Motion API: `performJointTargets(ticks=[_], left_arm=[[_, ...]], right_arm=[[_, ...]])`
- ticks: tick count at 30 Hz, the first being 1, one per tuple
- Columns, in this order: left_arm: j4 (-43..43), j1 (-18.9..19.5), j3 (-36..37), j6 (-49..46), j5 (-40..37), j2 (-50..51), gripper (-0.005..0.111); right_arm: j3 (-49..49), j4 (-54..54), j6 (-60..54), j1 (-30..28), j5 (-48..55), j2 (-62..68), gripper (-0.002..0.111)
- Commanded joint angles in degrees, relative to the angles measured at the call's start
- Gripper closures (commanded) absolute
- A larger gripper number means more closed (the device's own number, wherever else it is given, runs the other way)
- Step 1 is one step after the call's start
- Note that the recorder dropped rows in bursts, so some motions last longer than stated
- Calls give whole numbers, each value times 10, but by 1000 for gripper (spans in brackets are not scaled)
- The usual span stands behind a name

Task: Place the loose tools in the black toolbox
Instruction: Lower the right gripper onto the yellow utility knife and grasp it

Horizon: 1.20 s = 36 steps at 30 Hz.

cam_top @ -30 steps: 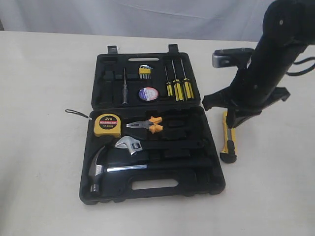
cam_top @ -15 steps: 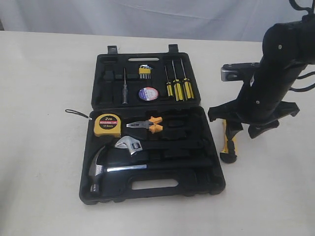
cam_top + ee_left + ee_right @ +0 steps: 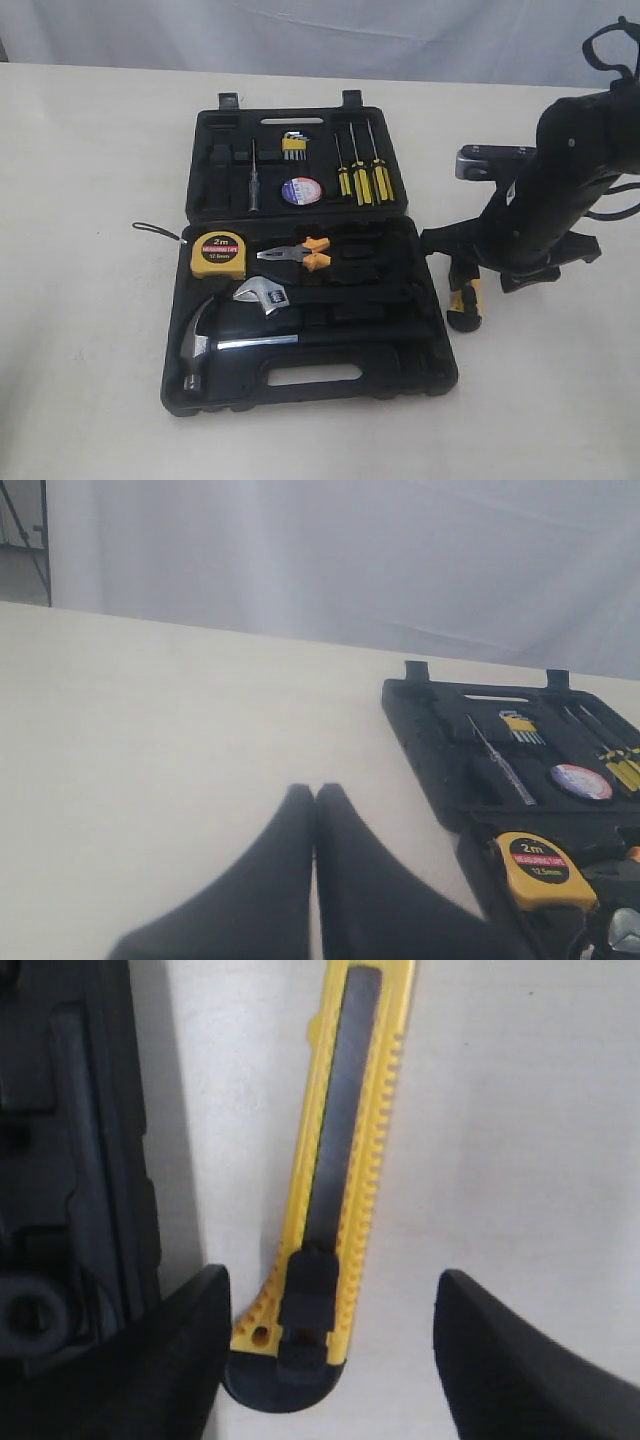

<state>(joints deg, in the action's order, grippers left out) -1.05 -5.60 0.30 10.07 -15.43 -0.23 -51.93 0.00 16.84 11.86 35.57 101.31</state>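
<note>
Right hand (image 3: 332, 1285): jaws stand wide apart, low over the counter (image 3: 90, 150), straddling the yellow-black utility knife (image 3: 340, 1160). Nothing gripped. The knife lies flat on the counter, just beside the right wall of the black toolbox (image 3: 400, 385), outside it. One finger sits close to the knife's butt end; I cannot tell if it touches.

Left hand (image 3: 315, 810): fingers pressed together, empty, above bare counter left of the toolbox.

In the open toolbox I see the tape measure (image 3: 218, 254), pliers (image 3: 295, 255) and tape roll (image 3: 301, 191) seated.
</note>
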Motion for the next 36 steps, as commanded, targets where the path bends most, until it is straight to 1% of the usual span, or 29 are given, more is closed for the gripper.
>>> performJointTargets(ticks=[1, 17, 32, 34, 35, 36], left_arm=[[3, -3, -3, 1, -1, 2, 107], [3, -3, -3, 1, -1, 2, 107], [3, -3, -3, 1, -1, 2, 107], [3, -3, -3, 1, -1, 2, 107], [3, -3, -3, 1, -1, 2, 107], [3, -3, -3, 1, -1, 2, 107]], right_arm=[[1, 0, 9, -3, -15, -5, 51], [1, 0, 20, -3, -39, -2, 51], [1, -6, 24, -3, -49, 57, 51], [1, -6, 24, -3, -44, 65, 58], [1, -6, 24, -3, -40, 69, 66], [1, -6, 19, -3, -39, 71, 76]])
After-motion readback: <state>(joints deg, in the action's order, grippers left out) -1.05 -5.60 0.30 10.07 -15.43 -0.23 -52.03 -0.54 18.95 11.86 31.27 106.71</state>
